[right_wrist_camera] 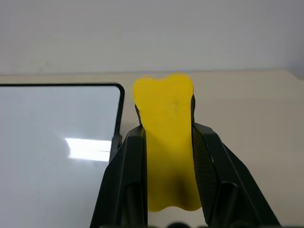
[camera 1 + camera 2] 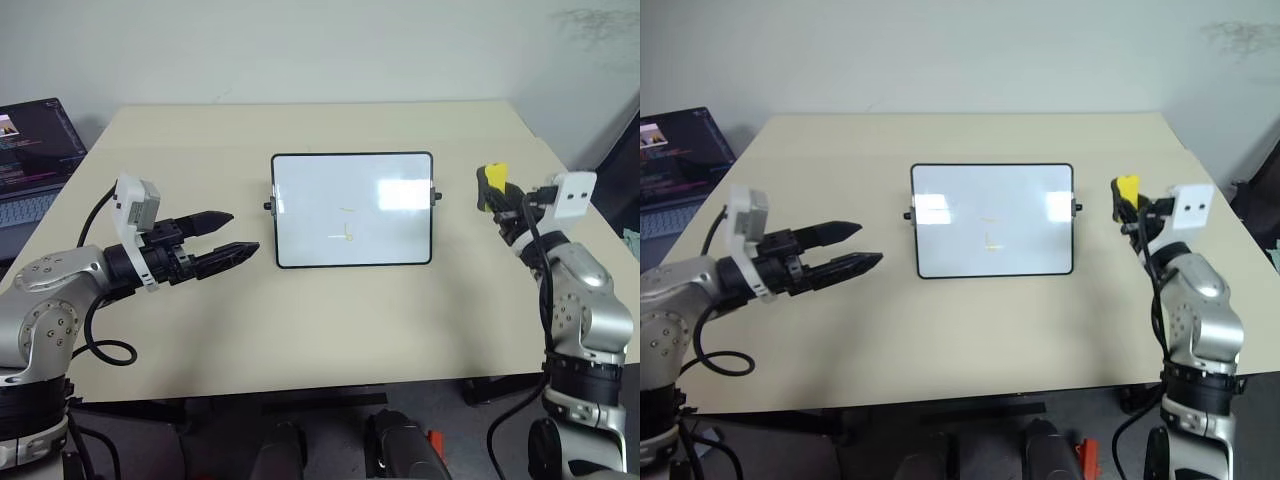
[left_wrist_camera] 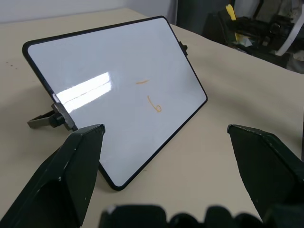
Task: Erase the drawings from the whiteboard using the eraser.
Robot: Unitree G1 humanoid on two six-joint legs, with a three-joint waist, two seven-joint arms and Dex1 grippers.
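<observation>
On the beige table [image 2: 300,330] the whiteboard [image 2: 352,209] stood propped up, drawings [image 2: 346,233] unerased — right gripper [image 1: 166,137] clamped the eraser [image 1: 167,137] ready to wipe, left gripper [image 2: 228,236] spread, empty.

Yellow eraser [image 1: 166,142], black-framed white whiteboard [image 2: 352,210], faint yellowish drawings [image 2: 346,232], beige table [image 2: 300,320].

The whiteboard [image 2: 352,210] is shiny and smooth, with bright spots of light on its white face. Its thin frame looks like black plastic. The drawings [image 2: 346,232] on it are thin, pale pen marks. The table [image 2: 300,320] has a flat, dull, cream top with no shine. The eraser [image 1: 167,142] is bright yellow and looks soft, because it is pinched in where the right gripper [image 1: 166,142] squeezes it. That gripper's fingers [image 1: 124,180] are black and a bit shiny. The left gripper [image 2: 228,238] has dark, dull fingers [image 3: 71,175], like hard plastic. The robot's arms look like smooth silver metal.
</observation>
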